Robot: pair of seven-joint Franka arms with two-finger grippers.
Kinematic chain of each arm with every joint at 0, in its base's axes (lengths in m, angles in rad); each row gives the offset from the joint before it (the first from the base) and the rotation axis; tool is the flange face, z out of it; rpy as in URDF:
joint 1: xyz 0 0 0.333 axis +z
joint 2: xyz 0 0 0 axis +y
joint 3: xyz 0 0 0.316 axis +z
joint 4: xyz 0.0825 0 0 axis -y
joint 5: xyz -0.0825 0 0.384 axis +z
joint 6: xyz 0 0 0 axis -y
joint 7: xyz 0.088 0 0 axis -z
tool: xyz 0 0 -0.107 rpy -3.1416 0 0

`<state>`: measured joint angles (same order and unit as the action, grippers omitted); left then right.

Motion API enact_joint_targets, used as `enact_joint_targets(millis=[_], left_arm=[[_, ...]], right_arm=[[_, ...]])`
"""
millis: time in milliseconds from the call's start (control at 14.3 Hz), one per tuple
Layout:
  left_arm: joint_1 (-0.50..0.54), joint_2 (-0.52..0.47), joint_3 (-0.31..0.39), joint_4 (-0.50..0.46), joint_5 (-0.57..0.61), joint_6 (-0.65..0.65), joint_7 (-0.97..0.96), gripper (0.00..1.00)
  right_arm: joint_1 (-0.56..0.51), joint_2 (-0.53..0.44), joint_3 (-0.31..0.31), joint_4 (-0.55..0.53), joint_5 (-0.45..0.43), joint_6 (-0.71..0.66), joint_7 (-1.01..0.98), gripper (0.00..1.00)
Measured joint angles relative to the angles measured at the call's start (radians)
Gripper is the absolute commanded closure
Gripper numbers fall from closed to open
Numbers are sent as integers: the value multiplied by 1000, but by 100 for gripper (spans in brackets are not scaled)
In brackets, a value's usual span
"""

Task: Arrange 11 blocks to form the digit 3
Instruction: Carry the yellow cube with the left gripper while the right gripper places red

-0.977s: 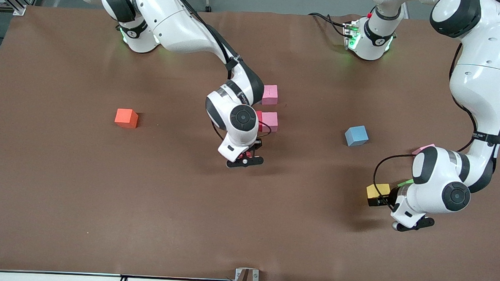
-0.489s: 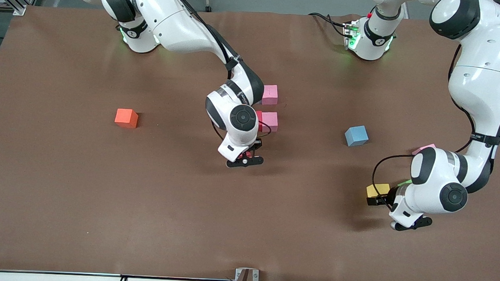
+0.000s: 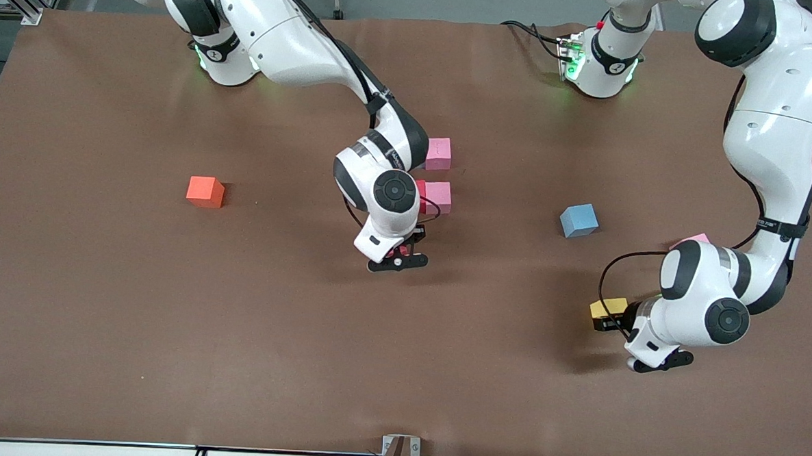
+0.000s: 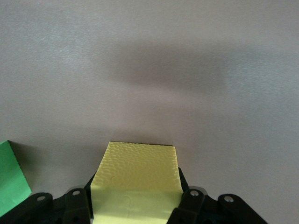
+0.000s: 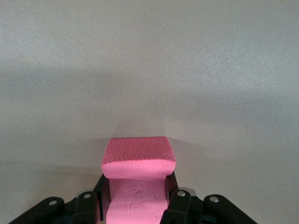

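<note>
Right tool (image 5: 135,205): pressed together on a pink block (image 5: 138,156), low over the middle of the table (image 3: 168,348). We judged the block to be at or just above the surface.

Reason for this hold: the right tool stood just nearer the front camera than the started figure. We read this as setting the next piece of the digit 3 in line.

Started figure: a red block (image 3: 420,196) touched a pink neighbour (image 3: 439,196). A second pink one (image 3: 438,153) lay just farther from the camera. The right arm hid whatever lay beside them.

Left tool (image 4: 134,205): its fingers flanked and pinched a yellow block (image 4: 138,168) at the left arm's end of the table. We could not tell whether the block had left the surface.

Reason for this hold: the grip took two opposite flat faces, which we judged would keep the foam square for carrying.

Supply at that end: a green block (image 4: 9,172) lay just beside the yellow one. A light blue block (image 3: 579,220) and another pink block (image 3: 693,238) lay farther from the camera.

Orange cube (image 3: 205,192): alone toward the right arm's end, no part of the figure.

Progress: early, in our judgement; most blocks were unplaced.
</note>
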<state>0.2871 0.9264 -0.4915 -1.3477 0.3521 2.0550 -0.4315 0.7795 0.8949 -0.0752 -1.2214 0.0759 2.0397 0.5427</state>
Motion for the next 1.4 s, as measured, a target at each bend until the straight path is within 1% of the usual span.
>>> enact_joint_targets(millis=[140,349,558,698,768,907,1047,1186,1396], left_arm=[[-7,-5,-3,7,0,-26,-42,95],[-7,-36,-24,19,0,-69,-150,95],[-6,-88,-70,22,0,-121,-275,93],[-4,-112,-127,22,0,-196,-438,93],[-3,-117,-162,22,0,-227,-539,91],[-6,-118,-227,16,0,-250,-777,91],[-15,-118,-273,4,0,-251,-985,91],[-39,-118,-291,-7,0,-241,-1146,91],[-102,-117,-293,-36,0,-172,-1385,92]], right_arm=[[0,0,-1,-3,0,0,-7,0],[-3,0,-3,-5,0,1,-34,0],[-5,0,-4,-5,0,2,-42,0],[-5,0,-6,-5,0,2,-44,0],[-6,-1,-7,-5,0,3,-47,0],[-8,-5,-8,-3,0,4,-59,0],[-17,-29,-8,-1,0,2,-61,0],[-34,-67,-7,-1,7,-25,-68,0],[-93,-150,-11,2,33,-114,-115,0]])
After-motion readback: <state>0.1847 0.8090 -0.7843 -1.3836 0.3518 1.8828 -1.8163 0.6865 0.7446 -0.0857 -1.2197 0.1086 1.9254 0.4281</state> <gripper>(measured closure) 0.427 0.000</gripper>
